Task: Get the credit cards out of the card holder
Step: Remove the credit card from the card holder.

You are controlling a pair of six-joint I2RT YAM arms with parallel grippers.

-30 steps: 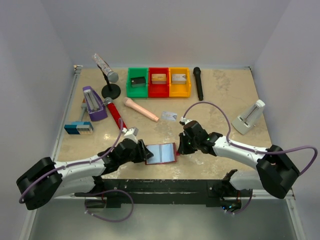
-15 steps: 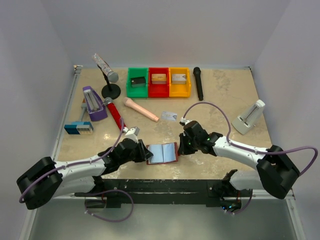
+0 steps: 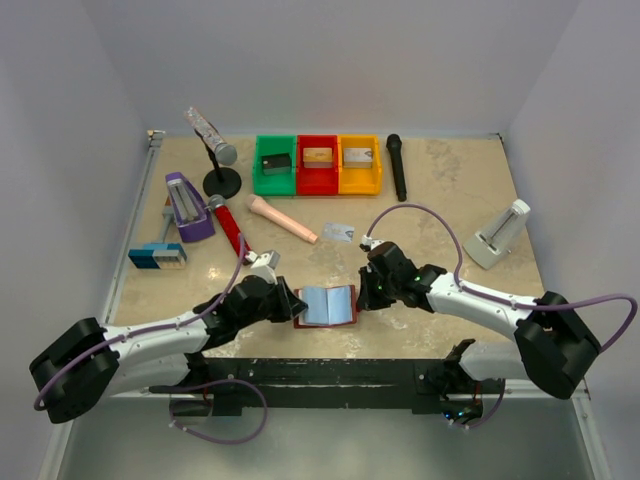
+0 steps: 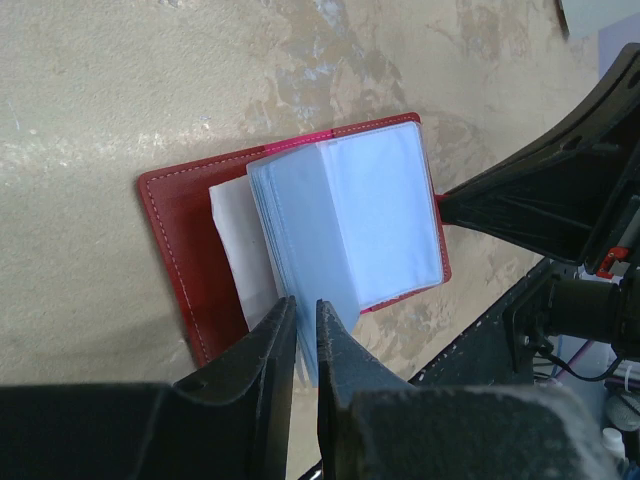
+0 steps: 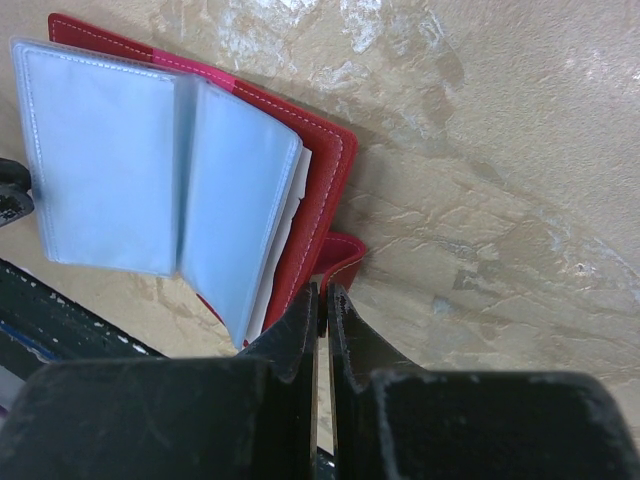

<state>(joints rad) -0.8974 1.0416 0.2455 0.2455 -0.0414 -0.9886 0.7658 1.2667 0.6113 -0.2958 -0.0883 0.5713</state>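
Left gripper (image 4: 303, 306) fingers narrower than before, now pinching pocket leaves (image 4: 370, 220) of card holder (image 4: 180, 250); right gripper (image 5: 322, 292) stays shut on red tab (image 5: 342, 255).

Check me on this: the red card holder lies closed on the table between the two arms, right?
No: the red card holder lies open, not closed, on the table between the left arm and right arm; the left wrist view shows its pale blue pockets spread.

Left arm (image 3: 160, 340) and right arm (image 3: 482, 300) reaching inward, jaws pinched closed
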